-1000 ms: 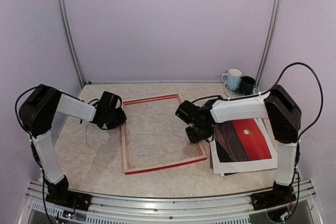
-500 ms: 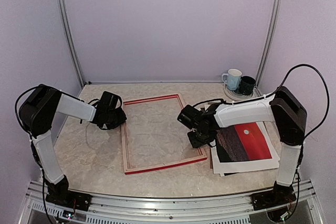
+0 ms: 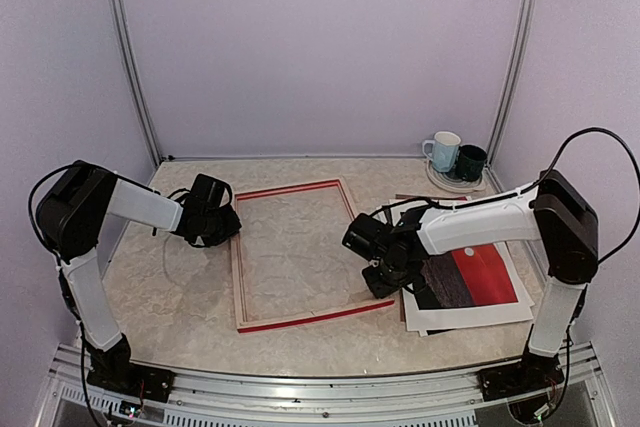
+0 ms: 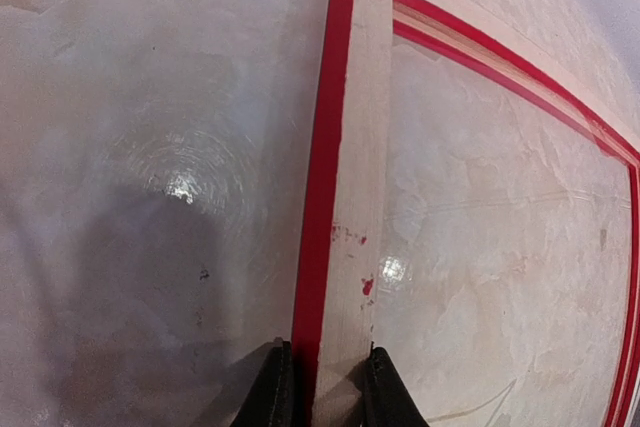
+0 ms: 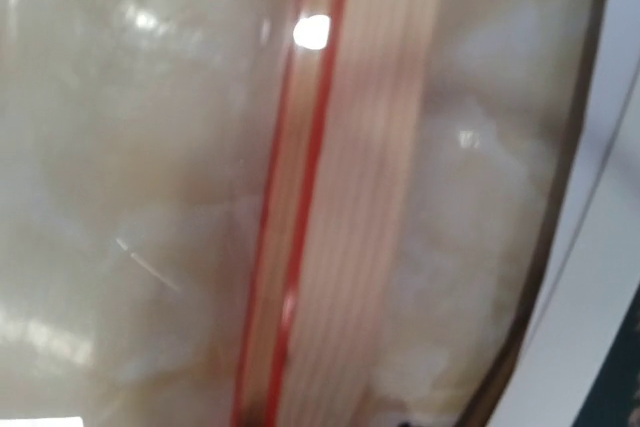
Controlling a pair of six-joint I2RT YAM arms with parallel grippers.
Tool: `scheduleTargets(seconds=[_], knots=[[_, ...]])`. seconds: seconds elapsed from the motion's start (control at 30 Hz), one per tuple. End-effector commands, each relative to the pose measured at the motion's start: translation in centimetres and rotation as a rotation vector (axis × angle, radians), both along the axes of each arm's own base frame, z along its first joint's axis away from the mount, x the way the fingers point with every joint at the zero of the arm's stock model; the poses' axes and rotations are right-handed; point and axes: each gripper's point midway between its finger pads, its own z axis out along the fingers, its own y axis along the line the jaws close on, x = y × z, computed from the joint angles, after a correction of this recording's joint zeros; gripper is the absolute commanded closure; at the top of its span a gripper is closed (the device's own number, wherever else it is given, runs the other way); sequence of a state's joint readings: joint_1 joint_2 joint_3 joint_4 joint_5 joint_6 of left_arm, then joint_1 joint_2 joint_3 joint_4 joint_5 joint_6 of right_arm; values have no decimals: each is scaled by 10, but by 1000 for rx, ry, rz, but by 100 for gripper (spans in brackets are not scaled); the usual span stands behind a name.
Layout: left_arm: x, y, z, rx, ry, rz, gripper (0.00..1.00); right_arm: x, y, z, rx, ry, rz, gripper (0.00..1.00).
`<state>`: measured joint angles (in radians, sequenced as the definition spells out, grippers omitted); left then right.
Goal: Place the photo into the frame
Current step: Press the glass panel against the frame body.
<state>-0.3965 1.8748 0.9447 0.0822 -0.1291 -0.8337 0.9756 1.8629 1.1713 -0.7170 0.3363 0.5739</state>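
The frame (image 3: 290, 188) lies flat on the table with its pale wood side up and red showing along its edges. My left gripper (image 3: 232, 227) is shut on the frame's left rail (image 4: 345, 197); in the left wrist view its fingertips (image 4: 322, 367) press both sides of the rail. The photo (image 3: 485, 272), red sky and dark water face up, rests to the right of the frame. My right gripper (image 3: 385, 275) hovers over the frame's right rail (image 5: 350, 197) near its front corner, partly covering the photo's left edge. Its fingers do not show in the right wrist view.
A white mug (image 3: 443, 150) and a dark mug (image 3: 471, 160) stand at the back right corner. A white sheet (image 3: 432, 325) pokes out under the photo. A thin brown board edge (image 5: 560, 247) runs right of the frame rail. Walls close in at the back and both sides.
My right arm has slid toward the front along the frame's right rail, now covering more of the photo's left side. The left arm and the frame have not moved.
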Motion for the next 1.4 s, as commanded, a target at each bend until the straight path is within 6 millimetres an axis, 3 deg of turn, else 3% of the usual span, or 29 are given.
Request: scheduleTargets(seconds=[0.0,0.13,0.23,0.33,0.47,0.57,0.67,0.77,1.0,1.37], knots=[[-28,80,-49,96,173,284,100,-85,-83,-42,-320,369,45,68],[-26,78,-48,89,171,277,100,-80,-69,-34,-251,356,72,67],[-22,75,-45,88,166,259,100,-61,-51,-14,-157,308,73,60],[-16,73,-38,89,149,244,99,-25,-38,16,-4,236,42,53],[-2,66,-27,97,129,207,96,37,-28,57,236,130,-1,50],[10,60,-22,99,118,168,92,85,-20,74,360,57,1,49],[20,55,-16,116,106,127,88,124,0,78,412,35,71,48],[27,56,-10,150,101,112,87,145,10,64,382,47,111,47],[34,51,0,160,80,63,88,156,23,29,401,73,151,47],[63,20,22,201,2,-200,88,187,70,42,624,95,238,47]])
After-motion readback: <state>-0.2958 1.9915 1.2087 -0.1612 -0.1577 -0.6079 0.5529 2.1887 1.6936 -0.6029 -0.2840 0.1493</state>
